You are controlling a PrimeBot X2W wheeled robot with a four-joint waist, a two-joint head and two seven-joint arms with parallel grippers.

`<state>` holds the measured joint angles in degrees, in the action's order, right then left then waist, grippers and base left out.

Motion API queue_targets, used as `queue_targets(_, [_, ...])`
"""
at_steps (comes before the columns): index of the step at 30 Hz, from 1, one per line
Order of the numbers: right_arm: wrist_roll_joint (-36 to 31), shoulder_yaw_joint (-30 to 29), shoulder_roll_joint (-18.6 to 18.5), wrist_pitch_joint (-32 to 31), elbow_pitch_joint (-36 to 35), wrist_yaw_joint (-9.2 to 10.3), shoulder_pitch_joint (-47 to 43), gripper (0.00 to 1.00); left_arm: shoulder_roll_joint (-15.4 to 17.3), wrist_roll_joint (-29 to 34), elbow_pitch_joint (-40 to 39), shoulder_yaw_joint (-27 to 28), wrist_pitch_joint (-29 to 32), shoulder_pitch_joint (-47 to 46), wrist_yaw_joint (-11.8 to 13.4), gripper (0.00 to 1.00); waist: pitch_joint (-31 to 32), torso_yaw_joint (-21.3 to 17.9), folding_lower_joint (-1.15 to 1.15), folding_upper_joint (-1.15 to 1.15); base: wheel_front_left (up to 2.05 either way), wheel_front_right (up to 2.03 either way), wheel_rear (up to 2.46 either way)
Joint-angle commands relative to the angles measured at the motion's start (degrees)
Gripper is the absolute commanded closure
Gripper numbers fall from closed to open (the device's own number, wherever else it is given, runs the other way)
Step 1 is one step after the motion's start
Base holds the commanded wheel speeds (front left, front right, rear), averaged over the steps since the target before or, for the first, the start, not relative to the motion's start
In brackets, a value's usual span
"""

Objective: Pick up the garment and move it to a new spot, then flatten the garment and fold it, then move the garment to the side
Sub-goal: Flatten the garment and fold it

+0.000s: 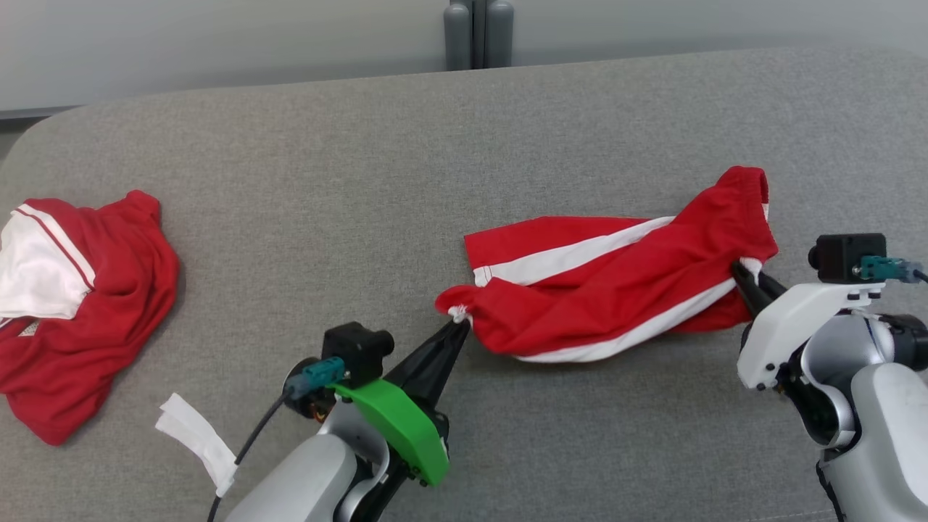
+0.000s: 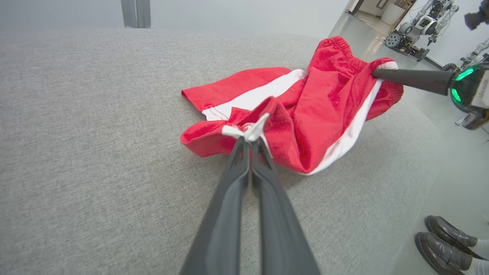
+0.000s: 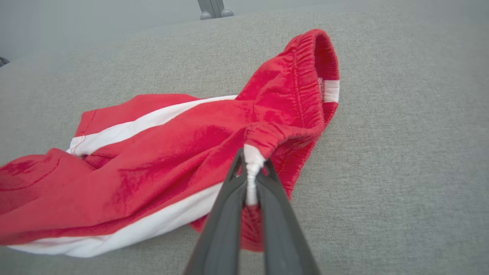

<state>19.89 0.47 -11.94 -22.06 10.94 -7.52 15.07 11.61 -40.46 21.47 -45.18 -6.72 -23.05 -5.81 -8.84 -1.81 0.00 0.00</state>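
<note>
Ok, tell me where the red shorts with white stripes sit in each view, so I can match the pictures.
Head view: red shorts right of centre, between left tool and right tool.
Left wrist view: red shorts at centre, one end pinched in the left tool; right tool at upper right.
Right wrist view: red shorts left and centre, waistband in the right tool.
Shared landmark: grey post at the top edge.
</note>
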Motion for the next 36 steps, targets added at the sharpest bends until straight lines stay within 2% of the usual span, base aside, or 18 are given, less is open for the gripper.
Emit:
queue_targets(1, [0.25, -0.15, -0.73, 1.09, -1.91, 0.06, 0.03, 1.0, -0.12, -1.76, -1.91, 0.93, -0.82, -0.45, -0.53, 1.0, 0.43, 0.11, 0.0, 0.0, 0.0, 0.0, 0.0])
queue_targets(7, [1.52, 1.89, -3.9, 1.07, -6.9, 0.06, 7.68, 1.0, -0.99, -11.86, -8.7, 5.21, 3.71, -6.33, -1.29, 1.0, -2.73, -0.63, 0.0, 0.0, 0.0, 0.0, 0.0])
queue_targets(10, [3.57, 3.49, -5.09, 1.65, -4.22, 0.06, 16.39, 1.0, -2.03, -15.33, -7.34, 9.32, 6.03, -13.34, -0.55, 1.0, -6.63, -1.57, 0.0, 0.0, 0.0, 0.0, 0.0])
queue_targets(12, [4.74, 5.18, -5.48, 3.31, -0.47, 0.04, 23.65, 1.0, -3.25, -17.19, -4.25, 13.33, 5.57, -19.47, 1.03, 1.0, -9.58, -2.47, 0.0, 0.0, 0.0, 0.0, 0.0])
queue_targets(14, [5.19, 6.95, -5.17, 7.01, 4.96, 0.05, 31.91, 1.0, -4.6, -18.44, 0.01, 17.78, 3.29, -26.52, 2.38, 1.0, -12.35, -3.75, 0.0, 0.0, 0.0, 0.0, 0.0])
queue_targets(17, [3.7, 8.08, -3.36, 14.76, 12.07, 0.05, 42.1, 1.0, -4.72, -16.17, 4.82, 21.08, -1.87, -35.76, 3.18, 1.0, -14.99, -5.2, 0.0, 0.0, 0.0, 0.0, 0.0])
queue_targets(22, [-0.87, 8.08, -0.86, 32.63, 20.08, 0.07, 55.06, 1.0, -5.82, -11.68, 8.68, 24.05, -7.79, -47.64, 1.39, 1.0, -16.67, -5.67, 0.0, 0.0, 0.0, 0.0, 0.0])
queue_targets(24, [-2.75, 7.19, 0.11, 36.07, 21.38, 0.07, 58.38, 1.0, -6.23, -10.45, 7.84, 25.6, -8.4, -50.17, 0.29, 1.0, -16.81, -5.55, 0.0, 0.0, 0.0, 0.0, 0.0])
queue_targets(27, [-5.76, 5.96, 0.65, 37.22, 19.31, 0.07, 61.07, 1.0, -6.83, -7.8, 3.49, 29.2, -8.49, -51.97, -0.91, 1.0, -17.53, -4.78, 0.0, 0.0, 0.0, 0.0, 0.0])
queue_targets(30, [-7.68, 6.87, 0.38, 37.21, 17.24, 0.06, 59.0, 1.0, -7.81, -5.64, 0.46, 30.67, -8.36, -48.78, -1.39, 1.0, -18.67, -3.61, 0.0, 0.0, 0.0, 0.0, 0.0])
queue_targets(33, [-8.51, 11.0, -1.67, 37.24, 17.72, 0.07, 53.73, 1.0, -8.33, -2.9, -1.23, 27.84, -8.37, -43.04, -1.72, 1.0, -19.7, -1.75, 0.0, 0.0, 0.0, 0.0, 0.0])
queue_targets(36, [-6.35, 16.96, -4.05, 37.26, 18.83, 0.07, 47.44, 1.0, -8.26, -3.47, -2.27, 23.96, -8.41, -34.3, -1.66, 1.0, -19.92, -0.32, 0.0, 0.0, 0.0, 0.0, 0.0])
